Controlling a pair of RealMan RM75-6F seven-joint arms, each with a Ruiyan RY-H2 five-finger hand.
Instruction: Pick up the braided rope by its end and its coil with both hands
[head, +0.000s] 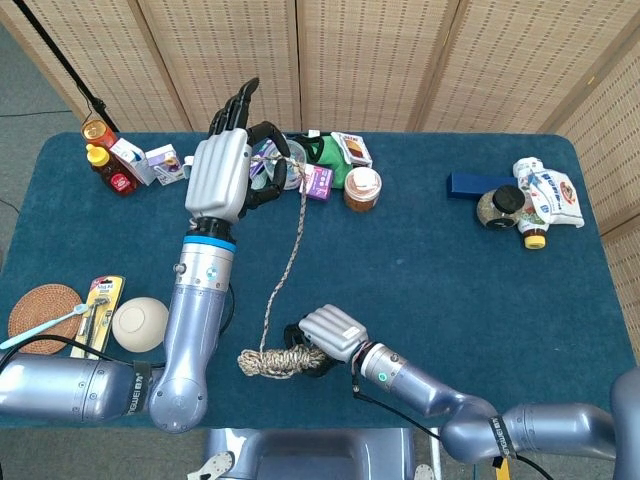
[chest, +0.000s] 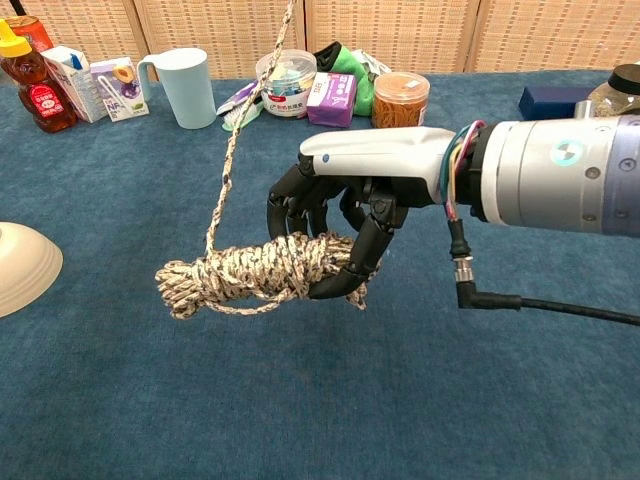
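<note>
My right hand curls around the coil; at 11 o'clock my left hand pinches the rope end.

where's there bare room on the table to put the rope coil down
The widest bare cloth lies between the orange-lidded jar and the navy box, running toward the front edge. The back-left row near the left hand is crowded. The right hand holds the coil.

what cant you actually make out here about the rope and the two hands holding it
- Rope end: head view, hidden behind the left hand; chest view, cut off by the top edge.
- Left hand: absent from the chest view.
- Right hand fingers: head view, under its own back.
- Whether the coil clears the table: neither view settles it.
</note>
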